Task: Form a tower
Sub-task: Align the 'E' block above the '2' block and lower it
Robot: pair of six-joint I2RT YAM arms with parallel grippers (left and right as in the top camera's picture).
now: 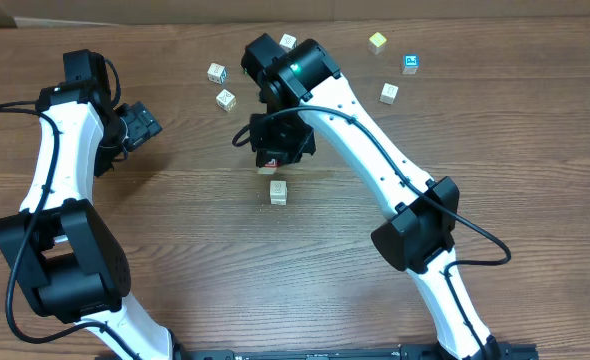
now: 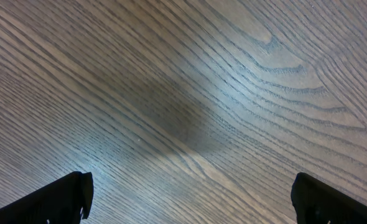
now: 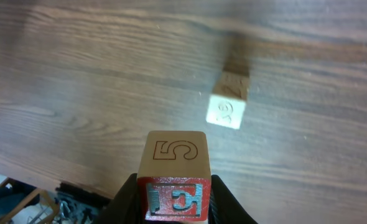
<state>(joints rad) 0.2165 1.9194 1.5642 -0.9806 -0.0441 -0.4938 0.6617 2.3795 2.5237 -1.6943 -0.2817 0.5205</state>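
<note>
At the far left of the table (image 1: 175, 230), the left arm (image 1: 60, 150) bends back on itself. The left end effector (image 1: 140, 125) points toward the middle, and its jaws stand wide apart with nothing between them. In the left wrist view its two dark fingers (image 2: 53, 202) sit at the bottom corners, with only bare wood grain between and ahead of them.

Right of that end effector lie two loose pale cubes, one near the far edge (image 1: 216, 72) and one just nearer the camera (image 1: 226, 99). They are close together but not touching.

In the middle, the right end effector (image 1: 273, 152) is clamped on a red-faced cube (image 3: 173, 168). The cube sits upright between the fingers, showing a pale face with the numeral 5 and a red-bordered face with a letter on teal. The tower (image 1: 278, 191) stands on the table just in front of this end effector in the overhead view. It is a narrow pale stack one cube wide. The wrist view shows it (image 3: 228, 102) beyond the held cube and to its right, clearly apart from it, with a greenish engraved mark on its top face.

Another loose cube (image 1: 288, 42) lies behind the right arm's wrist. Farther right are three more, well apart from the tower: a yellowish one (image 1: 377, 42), a blue-faced one (image 1: 410, 64) and a pale one (image 1: 389, 93). The right arm (image 1: 415, 225) runs from there down to the near right edge.
</note>
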